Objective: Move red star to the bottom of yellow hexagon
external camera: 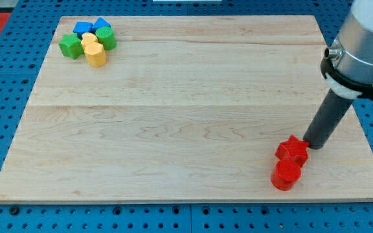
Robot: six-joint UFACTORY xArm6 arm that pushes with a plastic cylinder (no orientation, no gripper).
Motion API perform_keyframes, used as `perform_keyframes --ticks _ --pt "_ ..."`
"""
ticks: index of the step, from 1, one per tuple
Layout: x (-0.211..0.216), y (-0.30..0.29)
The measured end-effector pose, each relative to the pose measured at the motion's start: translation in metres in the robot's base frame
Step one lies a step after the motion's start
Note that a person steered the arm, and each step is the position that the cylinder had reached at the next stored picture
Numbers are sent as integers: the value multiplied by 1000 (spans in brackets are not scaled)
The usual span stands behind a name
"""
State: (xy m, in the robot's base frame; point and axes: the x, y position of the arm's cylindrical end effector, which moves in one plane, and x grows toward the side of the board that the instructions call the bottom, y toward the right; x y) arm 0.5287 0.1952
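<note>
The red star [292, 150] lies near the board's bottom right corner, touching a red cylinder [285, 175] just below it. My tip [312, 145] rests on the board right at the star's right side, touching or almost touching it. The yellow hexagon [96, 55] sits far away at the top left, in a tight cluster of blocks. A second yellow block [89, 41] sits just above it.
The top-left cluster also holds a green star-like block [71, 46], a green block [106, 39], a blue block [82, 28] and a blue block [100, 24]. The wooden board [186, 116] lies on a blue pegboard; its right edge is near my tip.
</note>
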Motion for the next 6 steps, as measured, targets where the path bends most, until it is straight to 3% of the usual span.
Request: perform_keyframes --ticks 1,2,3,4,6 --pt "8 36" --pt "28 33" --pt "40 -26" --pt "23 -91" --pt "-18 -138"
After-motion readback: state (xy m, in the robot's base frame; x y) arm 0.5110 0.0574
